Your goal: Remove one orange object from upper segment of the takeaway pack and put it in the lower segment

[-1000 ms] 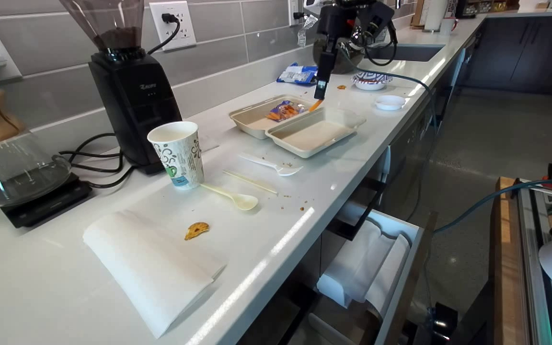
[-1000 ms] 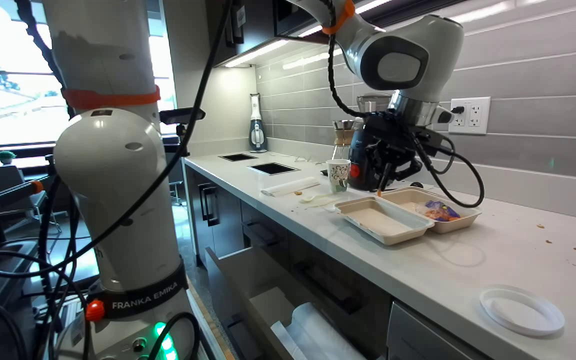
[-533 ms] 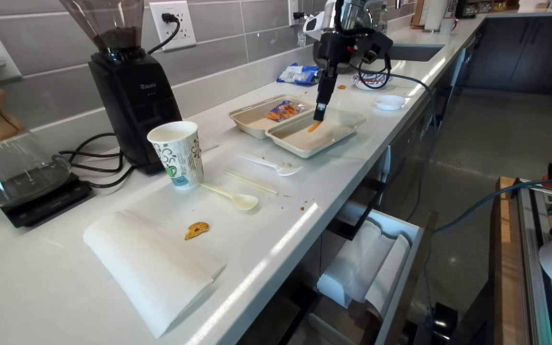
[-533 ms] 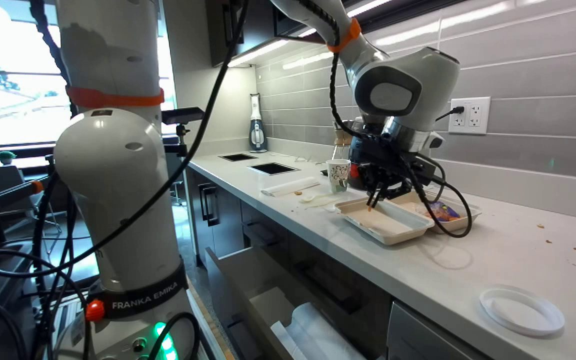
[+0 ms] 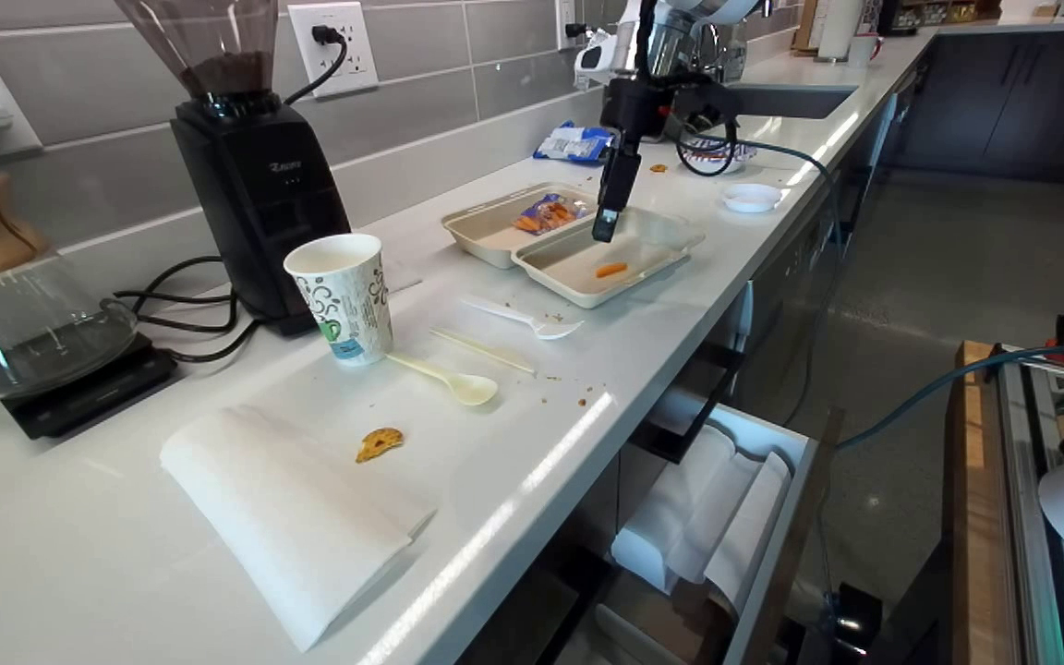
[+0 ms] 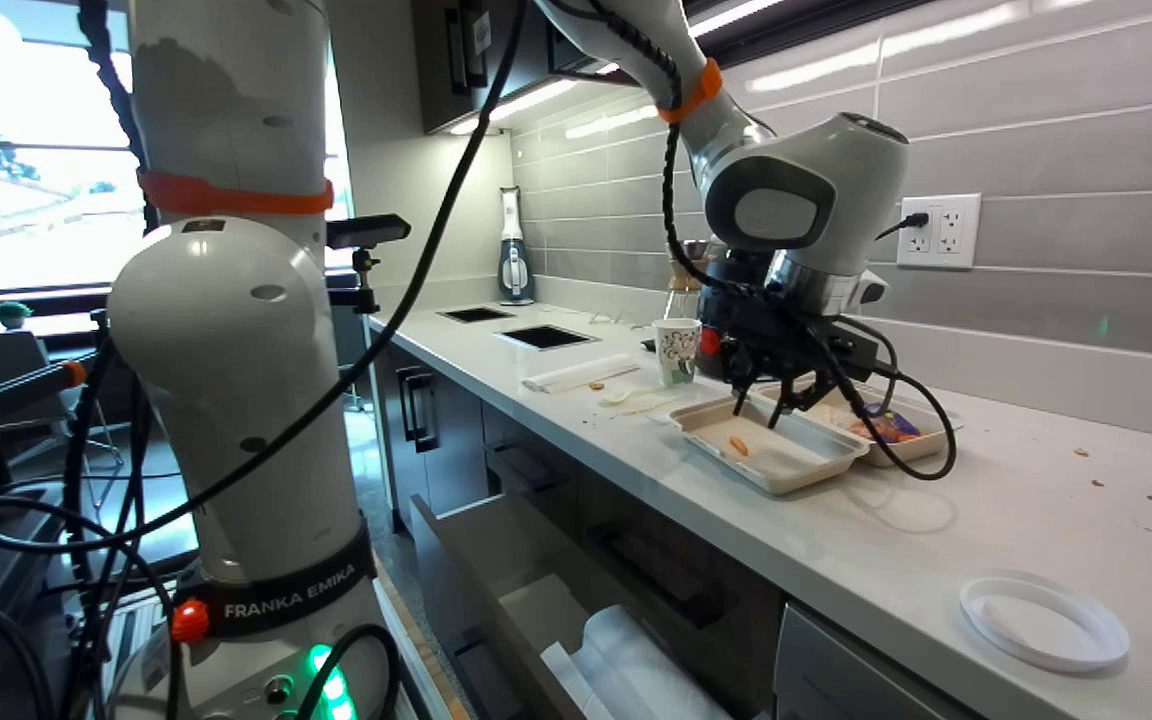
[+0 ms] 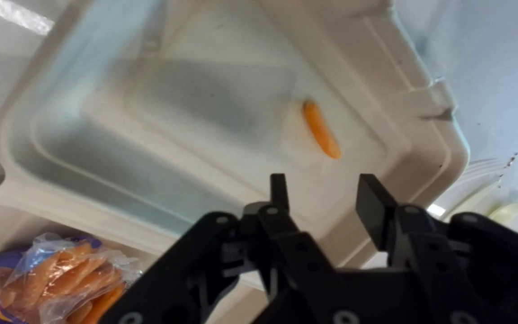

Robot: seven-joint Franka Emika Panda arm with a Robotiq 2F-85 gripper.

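Observation:
A single orange carrot-like piece (image 5: 611, 270) lies on the floor of one segment of the beige takeaway pack (image 5: 589, 295), the one nearer the counter's front edge. It also shows in an exterior view (image 6: 739, 446) and in the wrist view (image 7: 322, 130). The pack's wall-side segment holds a clear and purple bag of orange pieces (image 5: 552, 214), which is at the lower left in the wrist view (image 7: 61, 279). My gripper (image 7: 324, 180) is open and empty above the segment with the loose piece, apart from it. In an exterior view my gripper (image 6: 756, 415) shows both fingers spread.
A white fork (image 5: 532, 319), a spoon (image 5: 458, 383) and a paper cup (image 5: 347, 300) stand or lie beside the pack. A black grinder (image 5: 259, 203) is against the wall. A white lid (image 5: 752, 198) lies on the counter. A drawer (image 5: 735, 480) below is open.
My gripper moved down over the pack's front-side segment with the orange piece. It then opened and let the piece go, and now sits slightly away from it.

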